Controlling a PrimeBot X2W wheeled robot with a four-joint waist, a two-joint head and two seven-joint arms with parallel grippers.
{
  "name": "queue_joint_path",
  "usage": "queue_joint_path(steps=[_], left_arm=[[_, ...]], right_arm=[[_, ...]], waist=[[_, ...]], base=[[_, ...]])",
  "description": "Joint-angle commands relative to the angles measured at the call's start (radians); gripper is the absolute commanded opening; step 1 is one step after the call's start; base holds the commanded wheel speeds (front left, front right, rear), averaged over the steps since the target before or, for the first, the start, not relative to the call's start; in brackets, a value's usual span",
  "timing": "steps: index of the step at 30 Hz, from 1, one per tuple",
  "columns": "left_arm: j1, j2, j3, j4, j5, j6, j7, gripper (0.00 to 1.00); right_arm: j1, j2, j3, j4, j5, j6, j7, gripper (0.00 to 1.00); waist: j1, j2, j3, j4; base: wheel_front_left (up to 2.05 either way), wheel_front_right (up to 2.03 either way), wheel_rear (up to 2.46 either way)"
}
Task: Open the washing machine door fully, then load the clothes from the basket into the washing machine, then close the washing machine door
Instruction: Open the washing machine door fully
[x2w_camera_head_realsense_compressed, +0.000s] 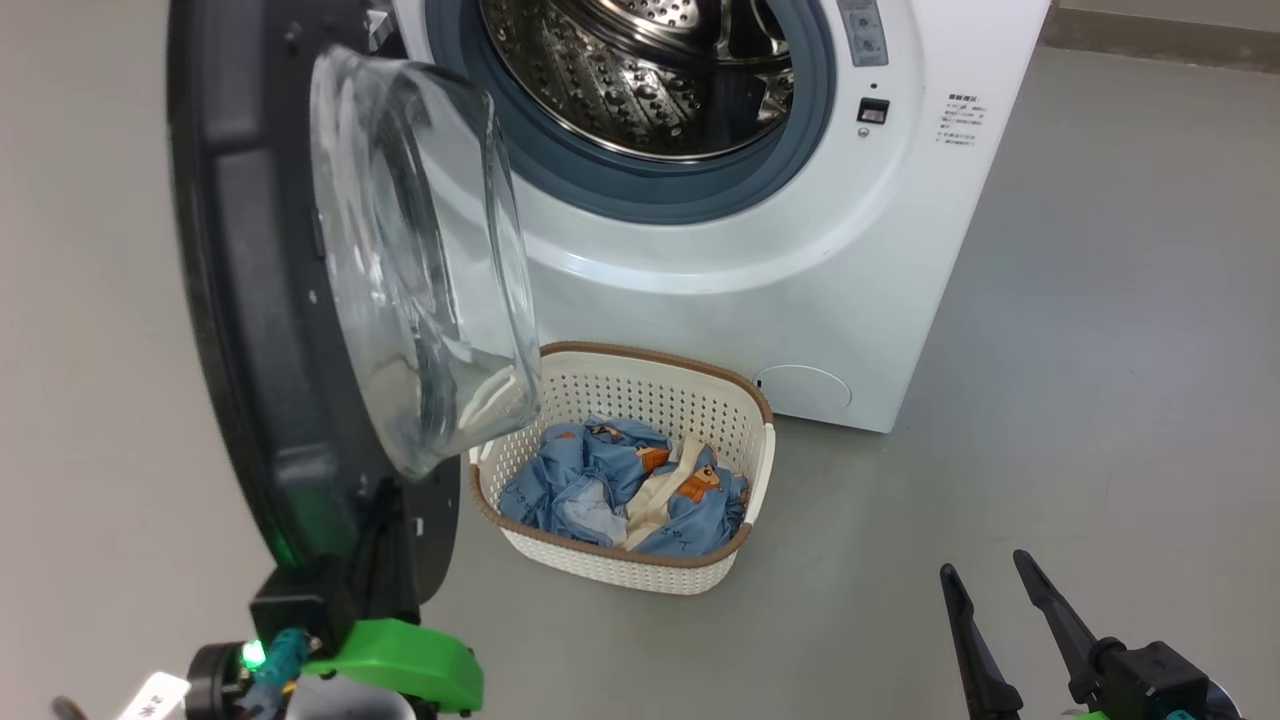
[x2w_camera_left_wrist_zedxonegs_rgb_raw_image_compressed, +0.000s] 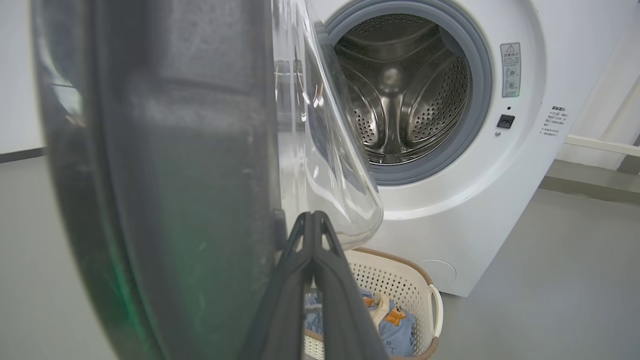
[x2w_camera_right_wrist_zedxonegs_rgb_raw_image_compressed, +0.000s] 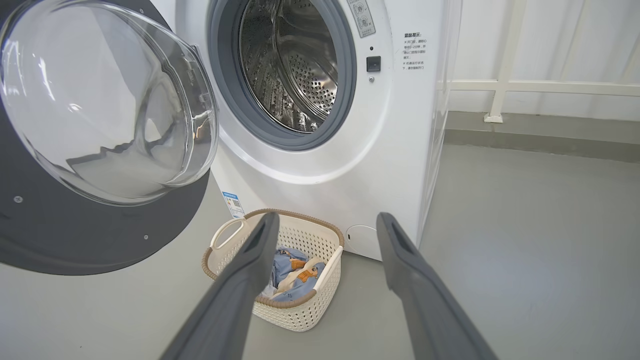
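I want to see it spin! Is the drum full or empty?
Empty. The washing machine drum shows bare steel; the clothes lie in the basket.

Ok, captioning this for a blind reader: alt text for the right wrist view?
An open gripper points toward a basket of blue clothes on the floor before a washing machine. Its door stands open at left, drum empty.

The washing machine (x2w_camera_left_wrist_zedxonegs_rgb_raw_image_compressed: 475, 225) carries a grey warning sticker (x2w_camera_left_wrist_zedxonegs_rgb_raw_image_compressed: 510, 69) with a triangle sign beside its drum opening. Next to it is a block of small dark print (x2w_camera_left_wrist_zedxonegs_rgb_raw_image_compressed: 555, 120). A blue-topped label (x2w_camera_right_wrist_zedxonegs_rgb_raw_image_compressed: 233, 202) sits low on the front. None of their characters is legible.
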Motion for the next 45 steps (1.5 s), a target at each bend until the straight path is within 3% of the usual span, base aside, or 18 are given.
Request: queue_joint_path(steps=[1, 20, 32, 45], left_arm=[[-0.016, 0.037, 0.06, -0.025, -0.006, 0.02, -0.013, 0.0], [-0.007, 0.127, 0.229, 0.002, -0.054, 0.048, -0.057, 0.0], [-0.041, 0.165, 0.336, 0.059, -0.083, 0.024, -0.076, 0.0], [-0.119, 0.181, 0.467, 0.168, -0.085, -0.055, -0.084, 0.0]], right_arm=[[-0.027, -0.009, 0.027, -0.029, 0.001, 0.002, -0.003, 1.0], [-0.042, -0.009, 0.026, -0.034, -0.007, 0.002, 0.001, 1.0], [-0.057, -0.009, 0.018, -0.065, -0.029, 0.002, 0.019, 1.0], [-0.09, -0.019, 0.012, -0.109, -0.06, 0.002, 0.049, 1.0]], waist=[[0.0, 0.0, 0.004, 0.003], [0.0, 0.0, 0.025, -0.005], [0.0, 0.0, 0.073, -0.004], [0.0, 0.0, 0.155, -0.007]], base=[[0.0, 0.0, 0.0], [0.0, 0.0, 0.0], [0.0, 0.0, 0.0], [0.0, 0.0, 0.0]])
